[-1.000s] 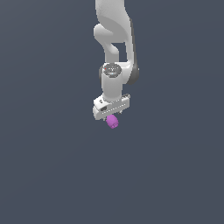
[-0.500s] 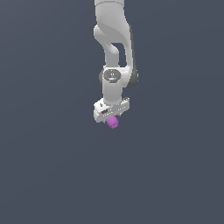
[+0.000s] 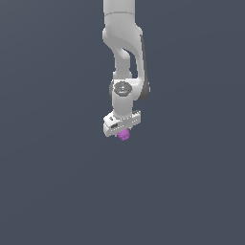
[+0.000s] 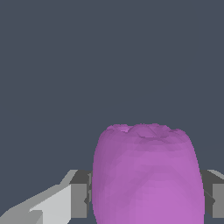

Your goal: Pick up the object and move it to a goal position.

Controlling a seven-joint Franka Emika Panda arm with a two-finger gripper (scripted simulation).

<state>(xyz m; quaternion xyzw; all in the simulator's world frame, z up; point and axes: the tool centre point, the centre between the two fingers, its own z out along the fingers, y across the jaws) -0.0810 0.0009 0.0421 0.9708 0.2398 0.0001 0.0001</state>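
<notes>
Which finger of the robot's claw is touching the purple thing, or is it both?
Both. In the wrist view the purple lump sits squeezed between the two fingers of the gripper, one against each side.

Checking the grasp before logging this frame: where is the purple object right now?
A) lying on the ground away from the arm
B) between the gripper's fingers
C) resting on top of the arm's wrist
B: the purple object sits between the gripper's fingers, one on each side.

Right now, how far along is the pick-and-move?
Pick looks done: the gripper is shut on the purple object, which sits between both fingers in the wrist view. Transport is in hand. Reaching the goal is left; no goal marker is visible.
</notes>
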